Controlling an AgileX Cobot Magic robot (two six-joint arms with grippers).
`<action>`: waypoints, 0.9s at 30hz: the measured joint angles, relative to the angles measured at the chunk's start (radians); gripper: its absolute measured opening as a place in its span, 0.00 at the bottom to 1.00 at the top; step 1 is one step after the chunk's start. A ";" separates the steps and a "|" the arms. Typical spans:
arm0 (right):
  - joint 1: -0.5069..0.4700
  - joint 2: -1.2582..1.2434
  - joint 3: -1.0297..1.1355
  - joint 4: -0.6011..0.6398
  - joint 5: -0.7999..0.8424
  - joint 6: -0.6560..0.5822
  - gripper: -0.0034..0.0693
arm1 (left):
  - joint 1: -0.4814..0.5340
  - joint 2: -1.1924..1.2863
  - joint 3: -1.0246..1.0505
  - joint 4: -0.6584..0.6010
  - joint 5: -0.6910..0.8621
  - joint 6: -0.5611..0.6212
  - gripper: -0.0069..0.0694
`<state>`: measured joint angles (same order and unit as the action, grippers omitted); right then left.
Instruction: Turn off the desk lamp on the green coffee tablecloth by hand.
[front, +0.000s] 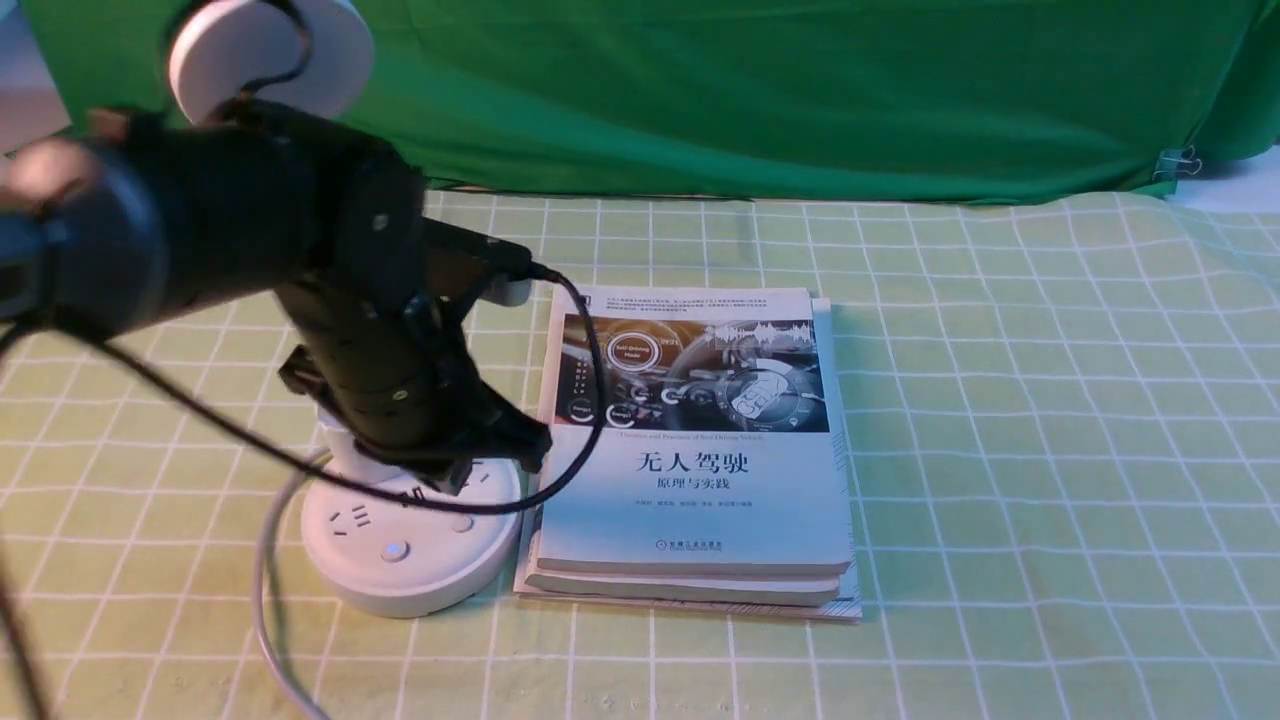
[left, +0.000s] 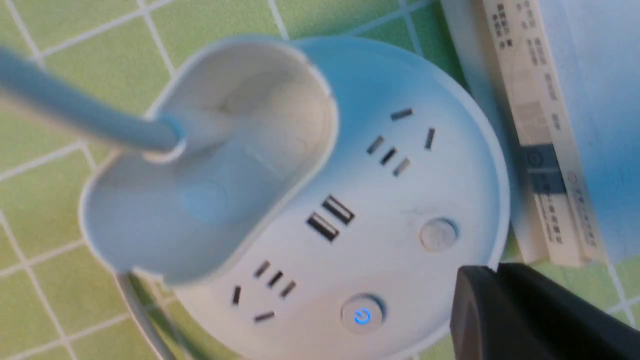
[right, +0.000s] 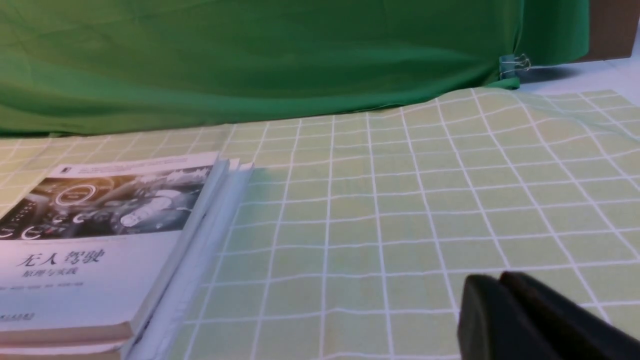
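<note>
The white desk lamp stands on the green coffee tablecloth at the left, with its round base low and its disc head at the top left. In the left wrist view the base shows sockets, a plain round button and a power button lit blue. The cup holder sits behind them. My left gripper is shut and empty, hovering over the base's rim near the plain button. In the front view it is above the base's right side. My right gripper is shut and empty over bare cloth.
A stack of books lies right beside the lamp base, and its spines show in the left wrist view. The lamp's cord trails toward the front edge. A dark green backdrop hangs behind the table.
</note>
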<state>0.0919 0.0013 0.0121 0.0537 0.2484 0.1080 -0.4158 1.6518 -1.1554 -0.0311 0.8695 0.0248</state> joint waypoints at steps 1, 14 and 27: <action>0.000 0.000 0.000 0.000 0.000 0.000 0.09 | 0.000 -0.010 0.010 -0.004 -0.011 0.000 0.10; 0.000 0.000 0.000 0.000 0.002 0.000 0.09 | 0.000 -0.732 0.690 -0.094 -0.580 -0.025 0.10; 0.000 0.000 0.000 0.000 0.001 0.001 0.09 | 0.000 -1.106 0.904 -0.065 -0.753 -0.025 0.12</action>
<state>0.0919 0.0013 0.0121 0.0537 0.2496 0.1085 -0.4158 0.5460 -0.2511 -0.0957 0.1163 0.0000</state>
